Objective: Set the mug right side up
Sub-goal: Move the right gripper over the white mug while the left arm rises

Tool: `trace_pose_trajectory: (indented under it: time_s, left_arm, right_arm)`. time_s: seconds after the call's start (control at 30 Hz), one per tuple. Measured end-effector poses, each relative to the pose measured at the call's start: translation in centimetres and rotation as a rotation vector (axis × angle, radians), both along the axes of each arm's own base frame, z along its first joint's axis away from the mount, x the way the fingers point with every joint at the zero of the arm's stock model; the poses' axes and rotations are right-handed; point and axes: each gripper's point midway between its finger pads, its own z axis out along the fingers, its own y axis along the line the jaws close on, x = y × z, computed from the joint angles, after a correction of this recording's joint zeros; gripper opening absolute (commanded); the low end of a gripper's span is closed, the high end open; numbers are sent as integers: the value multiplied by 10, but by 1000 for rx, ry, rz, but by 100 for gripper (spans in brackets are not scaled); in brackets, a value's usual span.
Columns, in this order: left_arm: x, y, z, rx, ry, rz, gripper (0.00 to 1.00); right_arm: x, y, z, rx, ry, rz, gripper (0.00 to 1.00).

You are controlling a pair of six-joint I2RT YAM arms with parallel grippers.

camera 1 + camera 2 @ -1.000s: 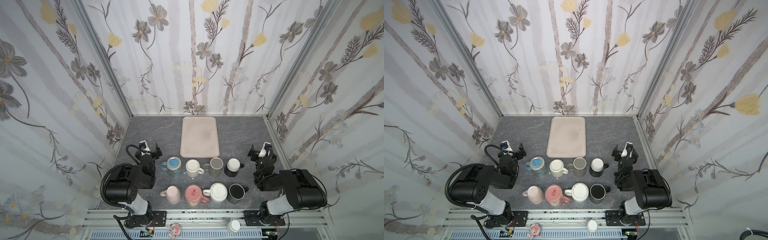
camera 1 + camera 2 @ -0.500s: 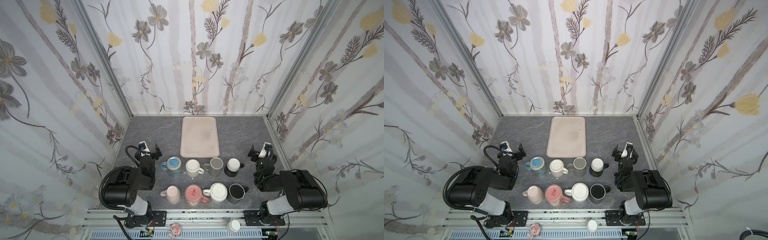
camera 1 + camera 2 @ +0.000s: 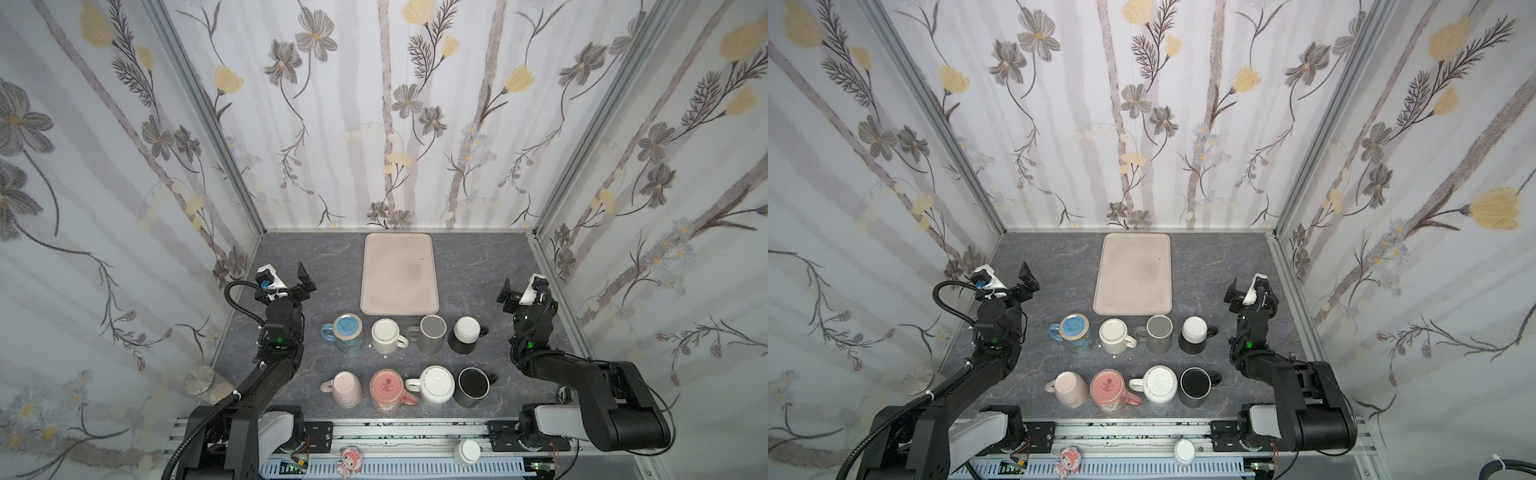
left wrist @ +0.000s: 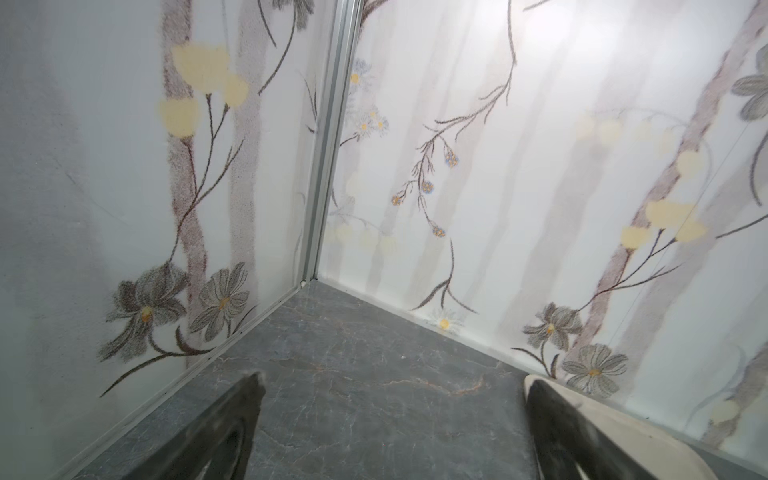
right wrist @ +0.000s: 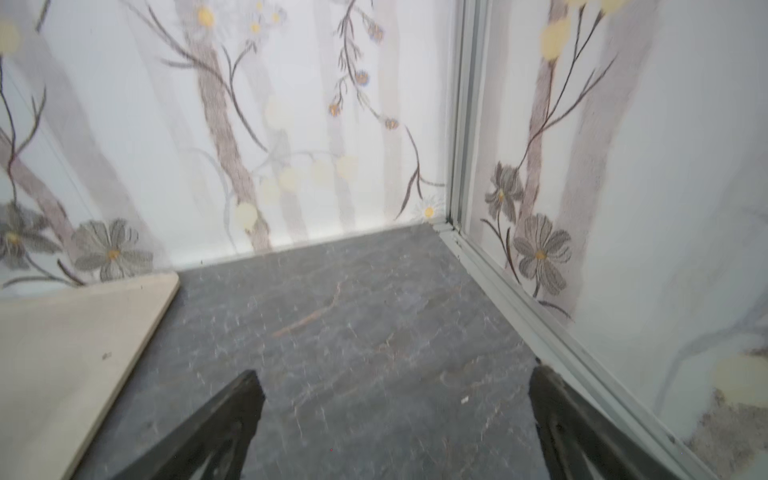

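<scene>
Several mugs stand in two rows near the table's front in both top views. The white mug (image 3: 384, 333), the pink mug (image 3: 386, 386) and the ribbed white mug (image 3: 436, 382) show flat bases upward. The grey mug (image 3: 433, 328) and the front black mug (image 3: 473, 384) show open mouths. My left gripper (image 3: 291, 284) (image 4: 390, 386) hangs open left of the rows, over bare table. My right gripper (image 3: 519, 293) (image 5: 399, 378) hangs open to their right. Neither touches a mug, and no mug shows in the wrist views.
A beige tray (image 3: 399, 274) (image 5: 62, 353) lies behind the mugs at mid table. Flowered walls close in the left, back and right sides. A blue mug (image 3: 347, 328), a light pink mug (image 3: 347, 386) and a black mug with a white top (image 3: 466, 332) share the rows.
Both grippers have risen a little toward the back, the left one more and slightly leftward. Their jaws stayed open and no mug has moved.
</scene>
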Motion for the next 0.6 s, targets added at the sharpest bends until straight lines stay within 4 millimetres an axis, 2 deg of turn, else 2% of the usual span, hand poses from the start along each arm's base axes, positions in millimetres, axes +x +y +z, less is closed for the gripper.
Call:
trace_pose_trajectory:
  time_s: [0.03,0.13,0.27,0.3,0.37,0.43,0.6]
  left_arm:
    - [-5,1,4,-26,-22,0,100]
    - [-21,12,15,-135,-93,35,100]
    - [-45,26,21,-297,-193,78,100]
    - [-52,29,20,-342,-220,83,100]
    - [-61,33,17,-407,-253,88,100]
    - [-66,33,16,-448,-270,79,100]
    - [-66,20,26,-505,-294,-21,100]
  right_arm:
    - [3,-7,8,28,-10,-49,99]
    - [9,-28,5,172,43,-198,100]
    - [15,-42,-12,425,109,-278,100]
    - [14,-43,-26,480,143,-279,100]
    - [11,-33,-50,557,217,-242,99]
    - [11,-15,-62,610,278,-157,100]
    - [8,19,-50,639,326,1,100]
